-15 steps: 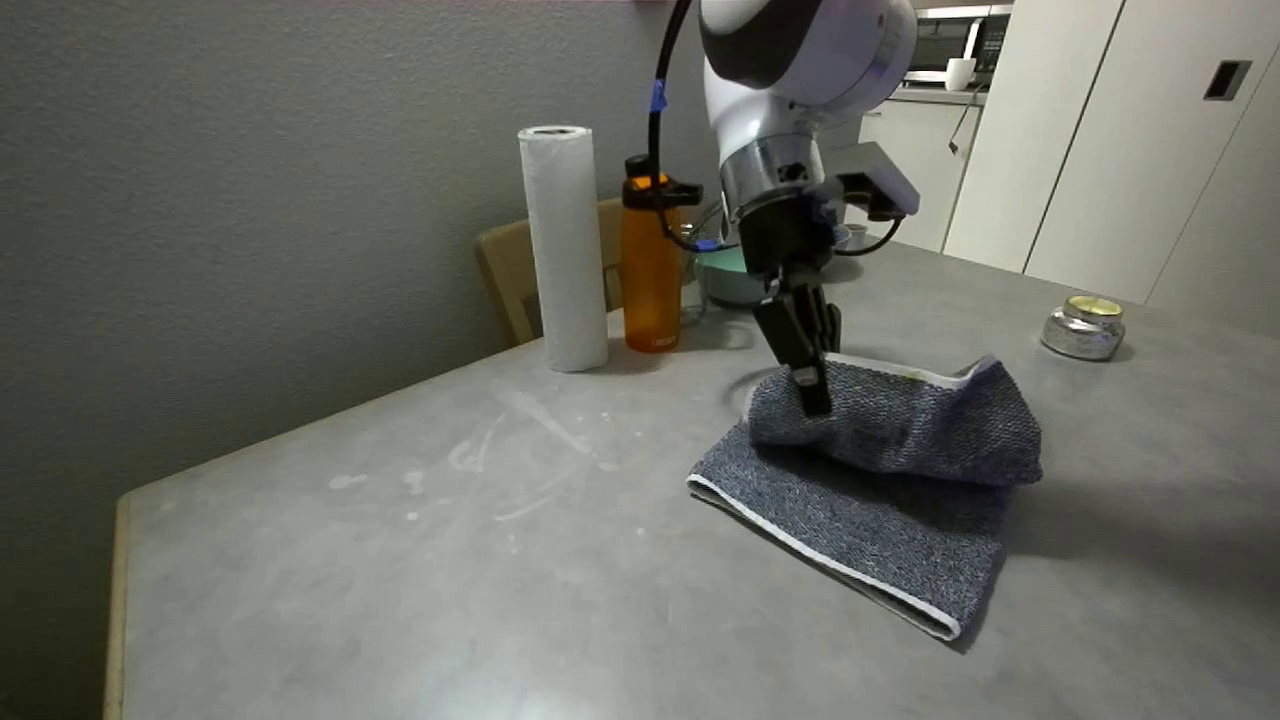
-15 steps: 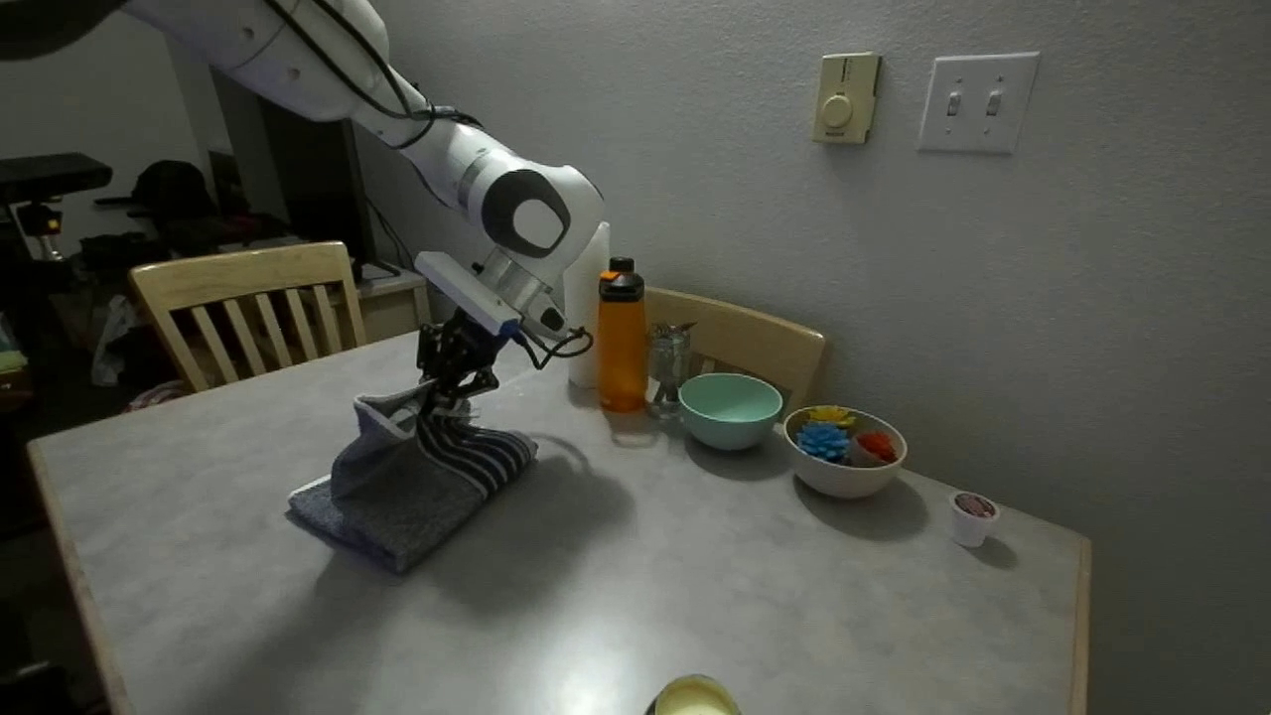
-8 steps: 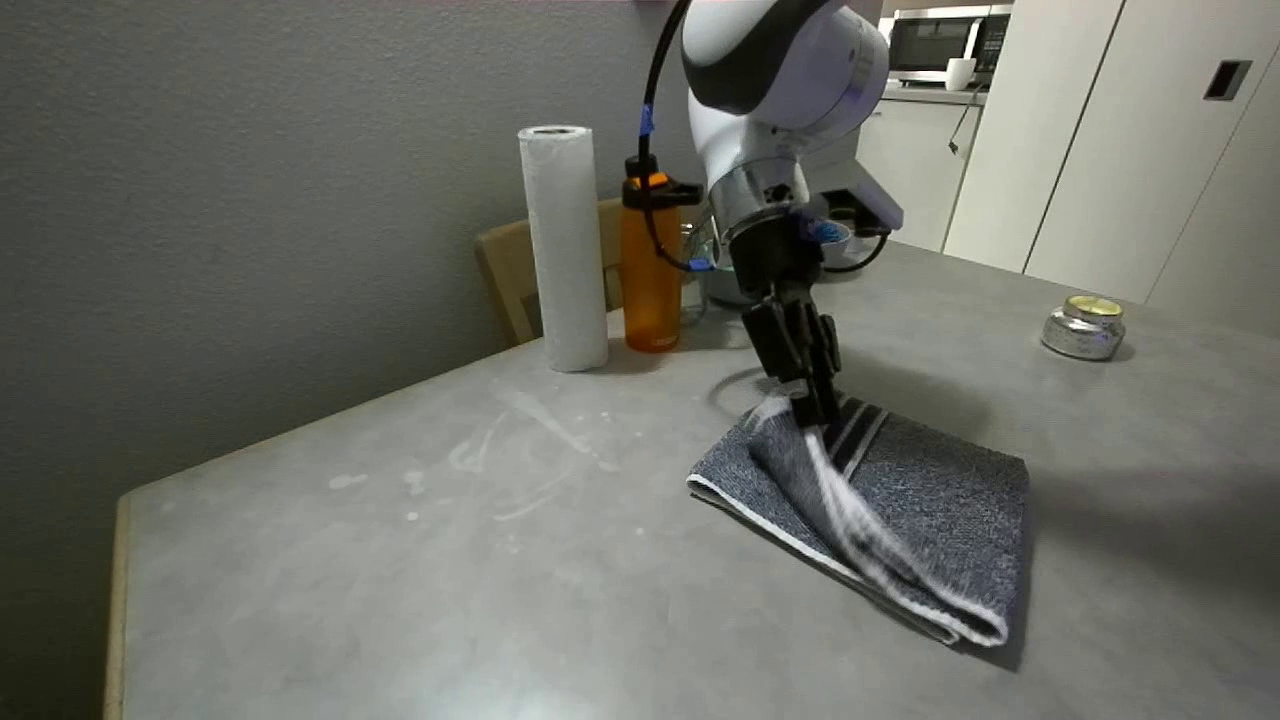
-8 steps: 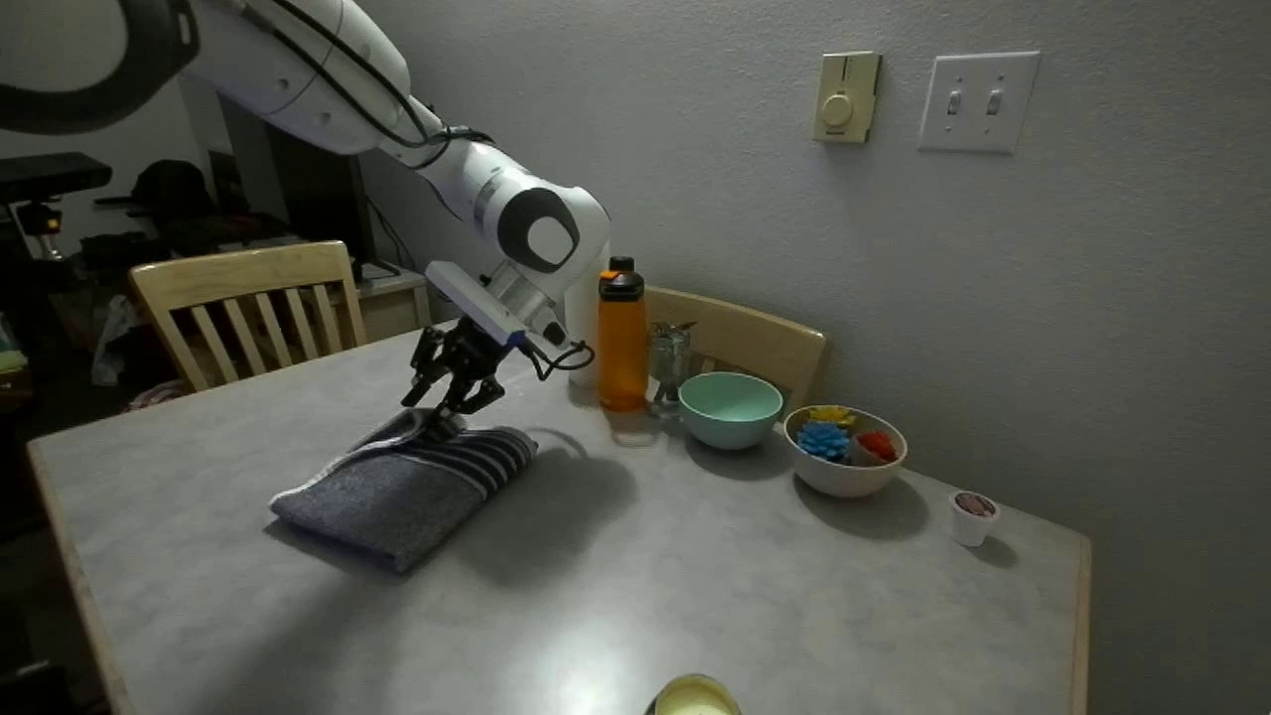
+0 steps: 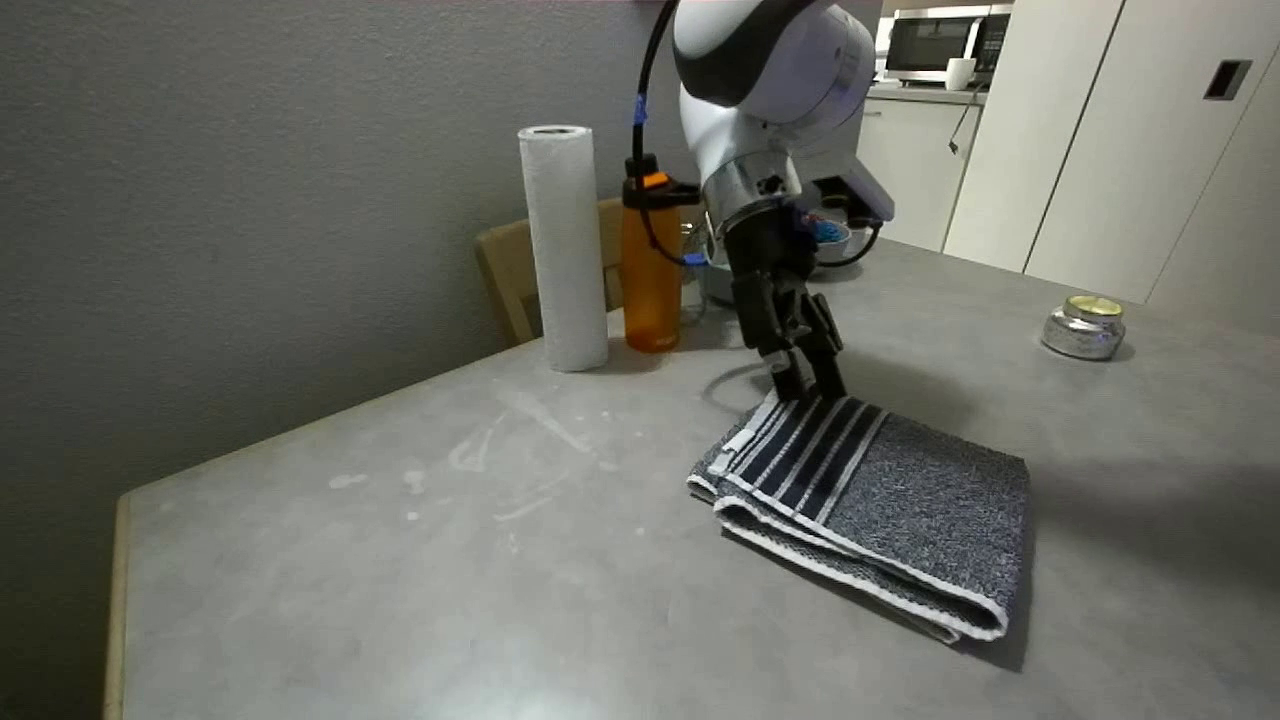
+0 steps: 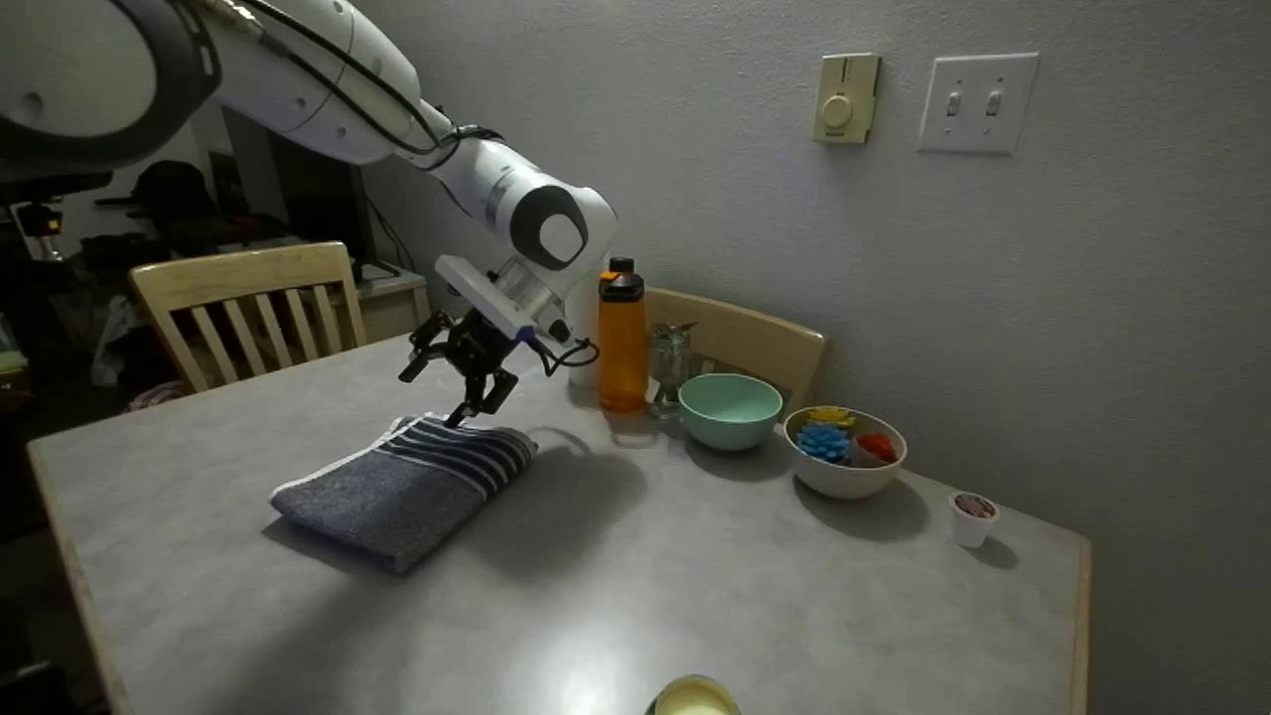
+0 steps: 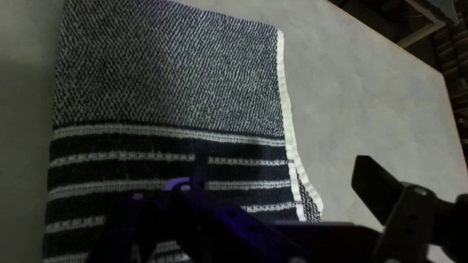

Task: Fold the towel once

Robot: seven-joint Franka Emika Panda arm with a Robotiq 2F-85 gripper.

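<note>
Let the gathered corner of the towel (image 5: 930, 510) drop flat since half a second ago, and spread the jaws wider. Now hold them far apart, with one finger (image 7: 376, 190) past the white-trimmed edge (image 7: 285, 91) above the table (image 5: 400, 620) and the other over the striped band (image 5: 805, 455). Cannot tell of any contact with the cloth. See the towel folded on the table, stripes up, with a lower layer peeking out near the striped end.

The white arm (image 6: 348, 134) slants downward, its end effector (image 6: 431, 399) tilted, fingers (image 7: 378, 191) spread wide apart.
</note>
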